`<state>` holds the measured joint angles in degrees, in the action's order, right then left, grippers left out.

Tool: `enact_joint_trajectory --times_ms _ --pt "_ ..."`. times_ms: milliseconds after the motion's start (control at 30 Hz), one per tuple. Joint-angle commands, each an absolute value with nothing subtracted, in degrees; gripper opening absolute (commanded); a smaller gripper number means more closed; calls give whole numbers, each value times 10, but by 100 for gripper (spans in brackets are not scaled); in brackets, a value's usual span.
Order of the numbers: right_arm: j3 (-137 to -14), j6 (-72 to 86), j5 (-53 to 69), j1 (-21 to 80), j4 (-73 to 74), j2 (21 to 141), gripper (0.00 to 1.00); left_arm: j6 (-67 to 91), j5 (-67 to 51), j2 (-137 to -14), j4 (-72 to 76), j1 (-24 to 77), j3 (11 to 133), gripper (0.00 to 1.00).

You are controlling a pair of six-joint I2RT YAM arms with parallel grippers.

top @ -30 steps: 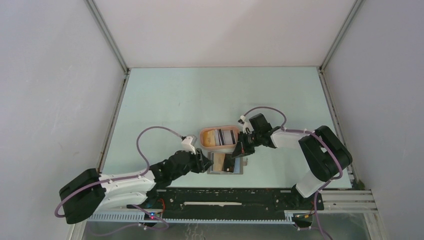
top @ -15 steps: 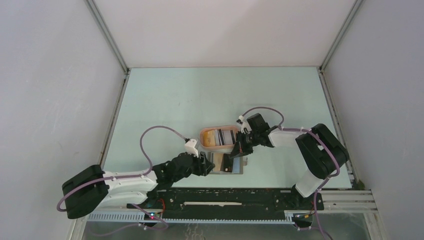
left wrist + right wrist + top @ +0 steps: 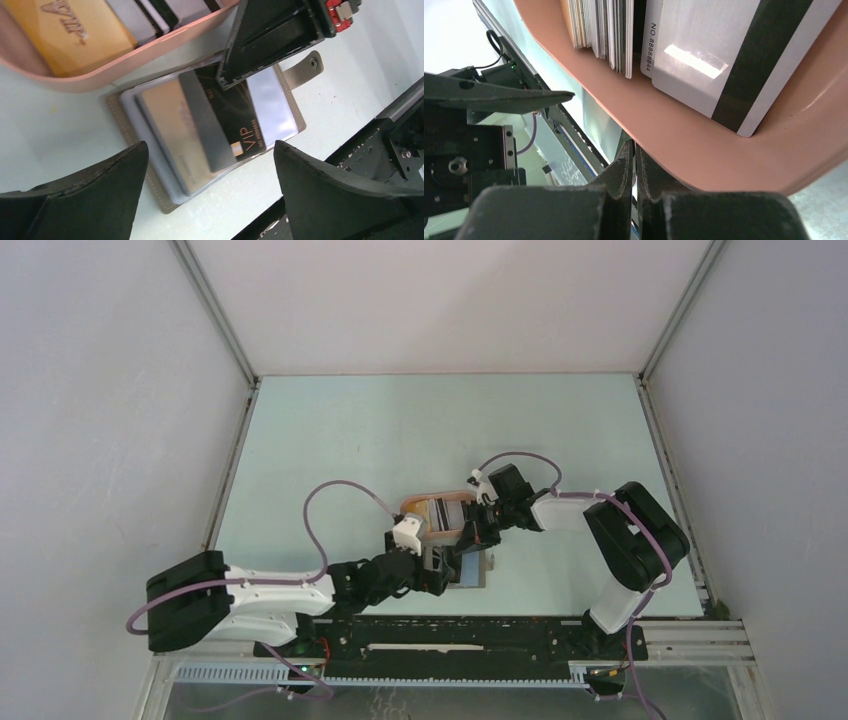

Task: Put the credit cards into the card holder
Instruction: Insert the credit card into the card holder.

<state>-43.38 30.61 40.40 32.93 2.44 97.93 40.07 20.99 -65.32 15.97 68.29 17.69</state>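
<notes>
Card holder lies open and flat, just beside the peach tray. A black credit card lies across its sleeves, and the right gripper is closed just over that card's tray-side edge. Left gripper hovers over the holder, fingers wide apart. Yellow card sits inside the tray.

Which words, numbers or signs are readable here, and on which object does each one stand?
"VIP": embossed on the yellow-orange card in the peach tray.
"VIP": on the dark card lying on the open card holder.
"NO. 8888844": on the white card with a dark stripe, in the tray; digit count uncertain.
Fine print on the dark card: too small to read.
</notes>
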Motion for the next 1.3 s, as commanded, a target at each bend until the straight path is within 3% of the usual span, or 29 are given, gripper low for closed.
enact_joint_trajectory --times_ms 0,600,1267 --pt "-441 301 364 338 31 994 7 407 282 -703 103 715 261 100" --pt "-446 299 372 338 38 994 7 450 366 -894 -135 758 467 100" --pt "-447 295 379 337 38 993 9 528 400 -945 -234 757 490 100"
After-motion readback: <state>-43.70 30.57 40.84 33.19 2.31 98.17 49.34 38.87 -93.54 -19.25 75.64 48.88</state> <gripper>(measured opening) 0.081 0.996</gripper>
